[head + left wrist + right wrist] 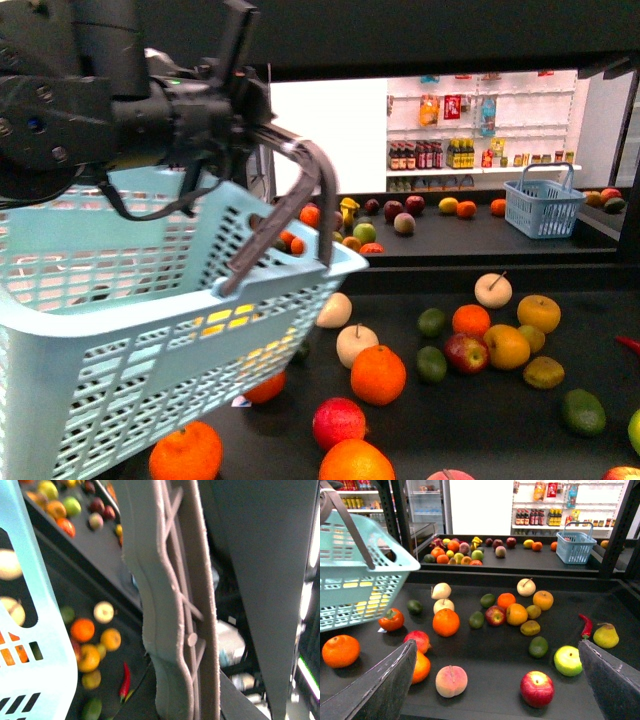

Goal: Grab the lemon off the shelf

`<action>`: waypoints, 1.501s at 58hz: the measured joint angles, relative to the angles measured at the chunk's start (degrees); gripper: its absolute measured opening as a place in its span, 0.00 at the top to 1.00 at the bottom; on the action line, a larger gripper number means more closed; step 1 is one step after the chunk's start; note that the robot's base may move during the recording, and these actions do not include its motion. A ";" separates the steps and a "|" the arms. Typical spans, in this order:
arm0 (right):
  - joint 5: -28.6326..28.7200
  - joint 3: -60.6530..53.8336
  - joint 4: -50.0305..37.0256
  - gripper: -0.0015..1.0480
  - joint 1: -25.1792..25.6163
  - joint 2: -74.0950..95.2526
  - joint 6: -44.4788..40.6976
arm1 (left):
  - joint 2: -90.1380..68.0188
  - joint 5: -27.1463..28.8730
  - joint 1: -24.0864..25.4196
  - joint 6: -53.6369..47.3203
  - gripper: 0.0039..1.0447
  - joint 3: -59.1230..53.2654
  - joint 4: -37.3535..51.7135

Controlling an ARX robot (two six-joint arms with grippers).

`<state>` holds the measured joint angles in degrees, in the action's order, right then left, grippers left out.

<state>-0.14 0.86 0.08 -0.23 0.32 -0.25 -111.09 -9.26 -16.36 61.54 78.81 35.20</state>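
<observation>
The right gripper (pixel 497 647) stood wide open, its two dark fingers (pixel 385 685) far apart at the edges of the right wrist view. Nothing was between them and they touched nothing. Below the gap lay the front deck of the shelf (pixel 492 672), strewn with loose fruit. A peach (pixel 451 680) and a red apple (pixel 537 688) lay nearest the fingers, with oranges, limes, pale apples, a red chilli (pixel 586 625) and a pear (pixel 605 635) farther out.

The left gripper (pixel 262 135) was closed on the grey handle (pixel 300 200) of a pale blue basket (pixel 120 300). The basket hung tilted from it, above the left part of the front deck. In the left wrist view the handle (pixel 170 605) filled the middle of the picture and a dark grey finger showed to the right of it. Something yellow showed through the basket's slots, too hidden to name.

The lemon (pixel 528 543) lay on the shelf's rear deck, well apart from both grippers. It was just beside an orange (pixel 537 546), between a dark red fruit and a small blue basket (pixel 575 547). The front view showed the same lemon (pixel 448 205) on the far deck, to the right of the held basket.
</observation>
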 joint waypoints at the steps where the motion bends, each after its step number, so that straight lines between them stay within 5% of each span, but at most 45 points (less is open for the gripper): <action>1: 0.00 0.00 0.00 0.07 0.00 0.00 0.00 | 0.11 0.61 0.50 0.24 0.92 -0.13 0.50; 11: 0.00 0.00 0.00 0.07 0.00 0.00 0.00 | 0.74 8.24 9.44 8.00 0.92 -0.44 7.23; 35: 0.00 0.00 0.00 0.07 0.00 0.00 0.00 | -0.79 5.46 23.52 16.37 0.92 -4.00 18.75; 53: 0.00 0.00 0.00 0.07 0.00 0.00 0.02 | -8.09 3.56 29.66 19.91 0.92 -8.68 32.83; 72: 0.00 0.00 0.00 0.07 0.00 0.00 0.02 | -12.98 -0.07 30.27 21.77 0.92 -8.26 39.34; 87: 0.00 0.00 0.00 0.07 0.00 0.00 0.02 | -13.33 -4.48 31.23 19.32 0.50 -8.57 37.05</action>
<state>-0.14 0.86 0.08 -0.23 0.32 -0.23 -124.42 -13.74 14.87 80.86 70.24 72.25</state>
